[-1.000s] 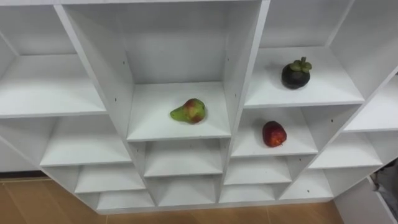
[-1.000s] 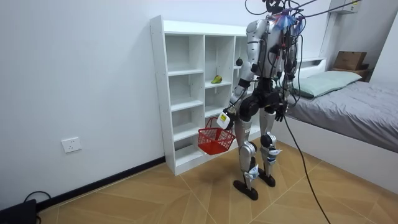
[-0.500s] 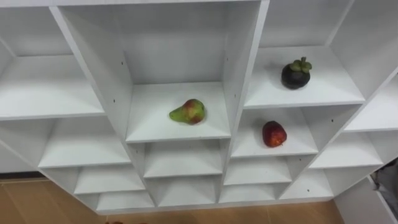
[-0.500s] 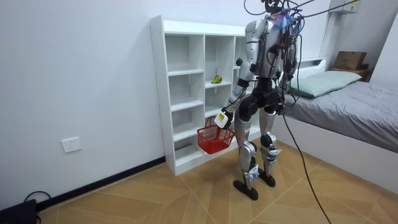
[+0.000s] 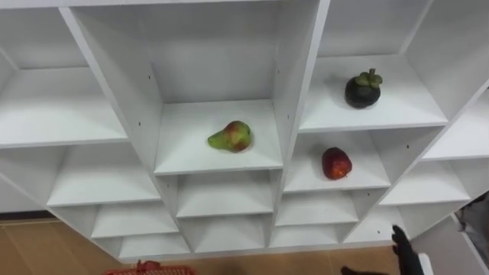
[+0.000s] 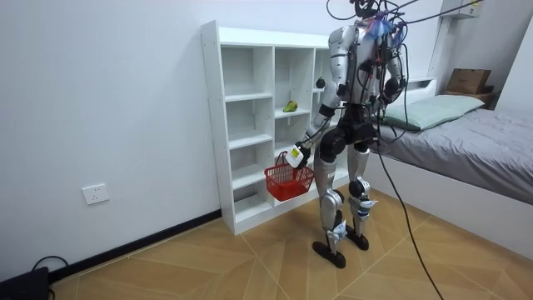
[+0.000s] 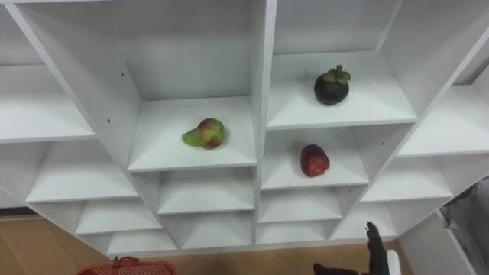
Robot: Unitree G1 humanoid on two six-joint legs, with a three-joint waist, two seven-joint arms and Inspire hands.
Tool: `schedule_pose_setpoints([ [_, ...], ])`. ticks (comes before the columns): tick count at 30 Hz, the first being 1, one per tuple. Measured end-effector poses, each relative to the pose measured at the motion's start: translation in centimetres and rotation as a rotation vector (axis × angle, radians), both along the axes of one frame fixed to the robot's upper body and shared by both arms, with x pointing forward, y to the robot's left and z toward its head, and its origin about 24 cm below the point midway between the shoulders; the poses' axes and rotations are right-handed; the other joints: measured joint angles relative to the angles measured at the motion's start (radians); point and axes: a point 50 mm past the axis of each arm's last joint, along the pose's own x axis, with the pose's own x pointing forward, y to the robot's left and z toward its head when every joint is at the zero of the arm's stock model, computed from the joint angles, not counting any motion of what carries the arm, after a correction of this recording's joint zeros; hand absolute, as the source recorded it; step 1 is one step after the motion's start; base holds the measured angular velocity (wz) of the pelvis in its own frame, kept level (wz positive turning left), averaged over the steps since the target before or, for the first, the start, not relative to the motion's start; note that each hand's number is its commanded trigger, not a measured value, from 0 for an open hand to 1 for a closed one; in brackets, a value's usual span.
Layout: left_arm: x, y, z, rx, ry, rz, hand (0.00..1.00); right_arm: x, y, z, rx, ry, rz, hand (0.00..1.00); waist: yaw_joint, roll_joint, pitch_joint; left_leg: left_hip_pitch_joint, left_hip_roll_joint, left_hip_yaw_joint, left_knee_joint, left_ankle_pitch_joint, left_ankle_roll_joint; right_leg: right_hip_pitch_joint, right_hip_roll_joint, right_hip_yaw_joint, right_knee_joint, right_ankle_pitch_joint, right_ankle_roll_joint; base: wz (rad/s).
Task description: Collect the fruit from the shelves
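A green-red pear [image 5: 231,137] lies in the middle compartment of the white closet [image 5: 294,92]. To its right, a dark mangosteen [image 5: 363,89] sits on the upper shelf and a red apple [image 5: 336,163] on the shelf below. My right hand [image 5: 400,246] rises at the lower right, open, below the apple's shelf and apart from it. The rim of a red basket [image 5: 149,268] peeks in at the bottom left. In the room view my left hand [image 6: 293,157] is shut on the handle of the basket [image 6: 289,180], held in front of the closet [image 6: 212,125].
I stand close before the closet, whose other compartments hold nothing. A bed [image 6: 475,142] stands to my right, at the room view's right. Wooden floor [image 6: 208,267] stretches toward the room view's left, with a wall socket [image 6: 96,194] low on the wall.
My left arm has lifted the basket, whose rim now enters the eye view's bottom edge. My right hand has come up into the lower right.
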Motion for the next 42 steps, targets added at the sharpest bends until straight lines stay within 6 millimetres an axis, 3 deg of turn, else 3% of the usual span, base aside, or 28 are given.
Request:
schedule_pose_setpoints([
  [5, -0.2, -0.2, 0.0, -0.007, 0.003, -0.008, 1.0, 2.4, 1.3, 3.0, -0.003, -0.18, 0.056, 0.0, -0.005, 0.005, 0.0019, -0.006, 0.0, 0.014, 0.001, 0.0, 0.0, -0.017, 0.001, 0.013, 0.006, 0.001, 0.001, -0.09],
  [19, -0.5, -0.6, -0.2, -0.033, 0.019, -0.035, 1.0, 4.8, 2.7, 9.1, -0.117, -0.495, 0.07, 0.0, -0.015, 0.026, -0.0036, -0.001, 0.001, 0.02, -0.004, 0.0, 0.0, -0.016, 0.003, 0.022, 0.008, 0.001, 0.0, 0.0],
  [31, -0.2, -0.8, -0.5, -0.044, 0.042, -0.056, 1.0, 5.8, 3.9, 10.5, -0.156, -0.589, 0.104, 0.0, 0.005, 0.007, 0.0083, -0.006, 0.001, 0.019, -0.003, 0.0, 0.0, -0.02, 0.004, 0.024, 0.009, 0.001, 0.0, 0.0],
  [42, 0.1, -0.6, -0.4, -0.053, 0.037, -0.067, 1.0, 7.1, 3.7, 12.1, -0.263, -0.676, 0.13, 0.0, 0.009, -0.003, 0.0037, -0.015, 0.002, 0.022, -0.002, 0.0, 0.0, -0.031, 0.005, 0.021, 0.01, 0.002, 0.0, 0.0],
])
